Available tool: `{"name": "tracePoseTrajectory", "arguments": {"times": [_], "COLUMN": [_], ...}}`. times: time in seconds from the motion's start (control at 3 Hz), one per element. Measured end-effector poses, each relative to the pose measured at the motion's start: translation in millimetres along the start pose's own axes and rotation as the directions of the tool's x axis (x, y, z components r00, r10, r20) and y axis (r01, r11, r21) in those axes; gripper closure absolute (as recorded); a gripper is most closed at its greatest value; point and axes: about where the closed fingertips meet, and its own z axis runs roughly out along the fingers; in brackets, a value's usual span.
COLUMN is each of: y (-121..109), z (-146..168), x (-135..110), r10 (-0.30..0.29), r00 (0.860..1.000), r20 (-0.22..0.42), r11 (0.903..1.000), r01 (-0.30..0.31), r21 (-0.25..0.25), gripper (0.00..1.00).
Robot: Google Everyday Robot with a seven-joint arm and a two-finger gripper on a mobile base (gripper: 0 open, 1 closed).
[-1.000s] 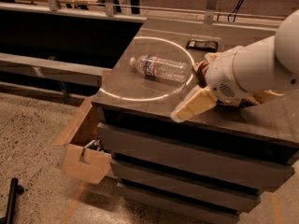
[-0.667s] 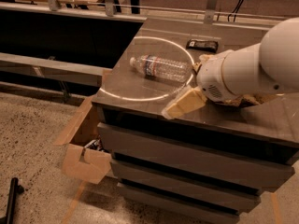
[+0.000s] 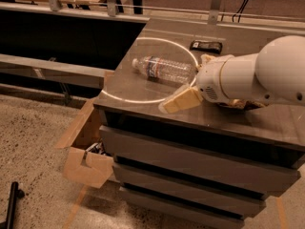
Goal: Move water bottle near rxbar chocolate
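The water bottle [image 3: 164, 69] lies on its side on the dark counter [image 3: 143, 92], inside a ring of light, with its white cap pointing left. The rxbar chocolate [image 3: 206, 46] is a small black bar lying farther back, to the bottle's upper right. My gripper [image 3: 186, 84] is at the bottle's base end, on its right, at the end of the white arm [image 3: 257, 78]. It is open. One tan finger [image 3: 180, 100] reaches forward-left in front of the bottle, and the other finger [image 3: 207, 58] shows just behind the bottle's base. It holds nothing.
A dark snack bag [image 3: 233, 105] lies partly hidden under the arm. Drawer fronts [image 3: 190, 161] run below the counter. An open cardboard box [image 3: 86, 161] stands on the floor to the left, with a black pole [image 3: 12, 204] nearby. A rail [image 3: 71, 13] runs behind.
My gripper has moved left and slightly back along the counter, closer to the bottle's base. The bottle and the bar have not moved.
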Motion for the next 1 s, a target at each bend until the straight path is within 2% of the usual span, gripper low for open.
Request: {"name": "tracePoseTrajectory", "arguments": {"times": [0.67,1.0], "y": [-21.6,-29.2], "z": [14.8,28.9], "x": [-5.3,-7.1], "r10": [0.021,0.029], "r00": [0.998,0.998], "r20": [0.052,0.056], "r11": [0.9993,0.9993], "r01": [-0.023,-0.030], "r21": [0.030,0.023], "gripper": [0.00,0.00]}}
